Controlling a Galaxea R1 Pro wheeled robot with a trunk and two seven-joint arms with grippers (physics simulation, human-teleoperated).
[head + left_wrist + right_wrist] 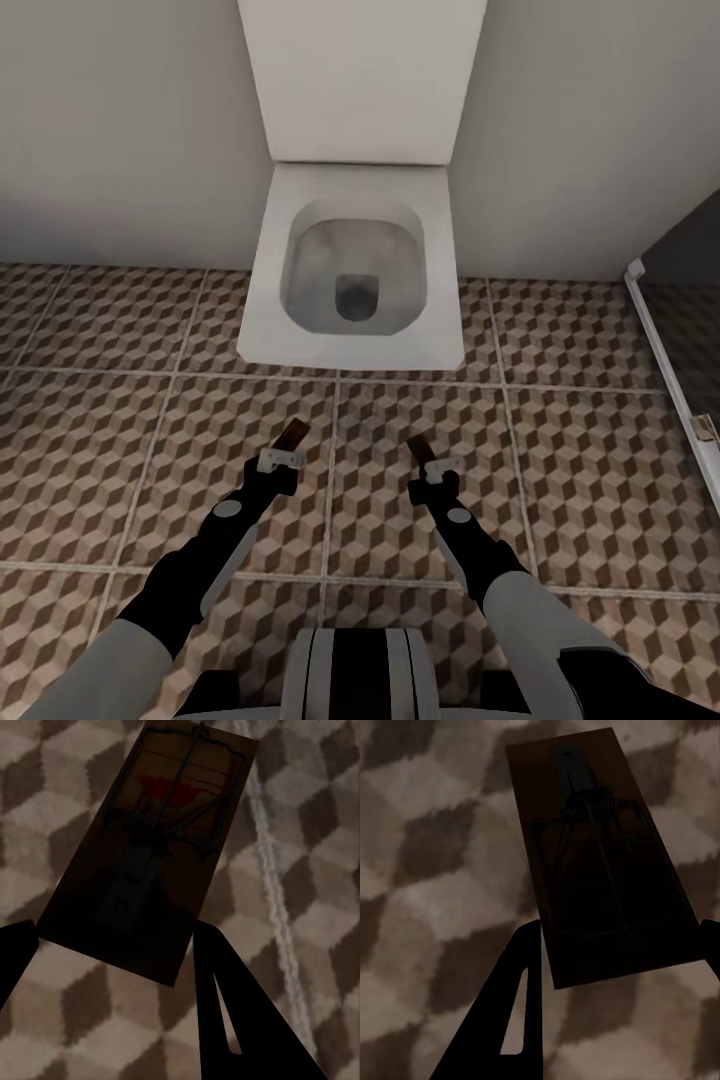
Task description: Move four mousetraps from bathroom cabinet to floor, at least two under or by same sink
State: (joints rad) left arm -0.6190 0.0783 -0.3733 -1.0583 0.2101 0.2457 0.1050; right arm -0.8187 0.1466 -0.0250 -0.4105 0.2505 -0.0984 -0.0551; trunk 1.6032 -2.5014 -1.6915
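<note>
Carrying one mousetrap (150, 847) clamped in our left hand (283, 452), another mousetrap (600, 855) in our right hand (432, 462), both near the toilet (352, 265); next we find the sink.

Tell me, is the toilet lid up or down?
Up. The lid stands against the wall, and the head view looks straight into the open bowl.

Head view high, looking down at toilet (352, 265); wrist views close above cube-tiled floor (315, 832), shared.
</note>
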